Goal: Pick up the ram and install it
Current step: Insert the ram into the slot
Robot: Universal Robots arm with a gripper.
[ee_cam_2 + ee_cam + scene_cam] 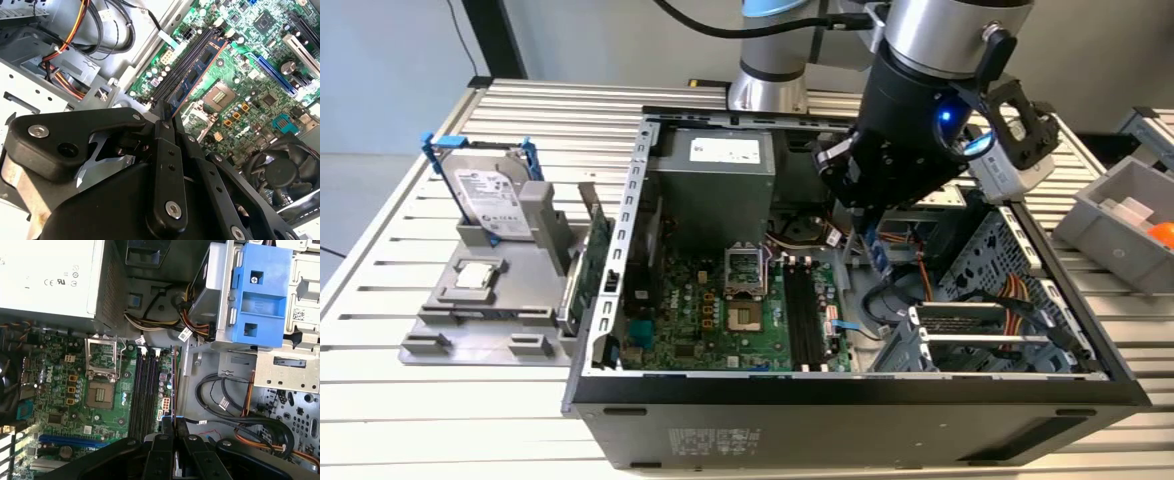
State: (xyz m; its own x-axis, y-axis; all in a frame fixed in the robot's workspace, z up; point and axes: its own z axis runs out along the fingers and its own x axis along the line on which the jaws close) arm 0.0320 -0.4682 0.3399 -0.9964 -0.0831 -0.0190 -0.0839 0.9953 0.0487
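Worktop (400,420) space at the exterior view's left is being occupied by a grey holder tray (480,330), in which one silver hard drive (491,195) in a blue bracket is being kept upright, and one green card (598,262) is being stood on edge just beside the case wall, presumably so that each part can be gripped from above. One small square chip (476,277) is being held flat in the tray's recess.

Next to the right, the open computer case (854,400) is being presented on its side, so that the motherboard (720,320) is being exposed upward for access. One empty processor socket (101,392) is being shown beside a bank of black memory slots (145,390); four slots appear to be counted in the first wrist view, though the count is a judgement.

Further right, the hand (167,112) is being held above the slots inside the case. Its fingers are being pressed together on the ram (197,70), which is being pinched at one end. One dark-blue stick is being carried edge-down, and in the second wrist view it is being aligned lengthwise with the slots, apparently so that it can enter a slot squarely. It is not touching a slot. One grey bin (1121,215) is being kept on the worktop at the far right.
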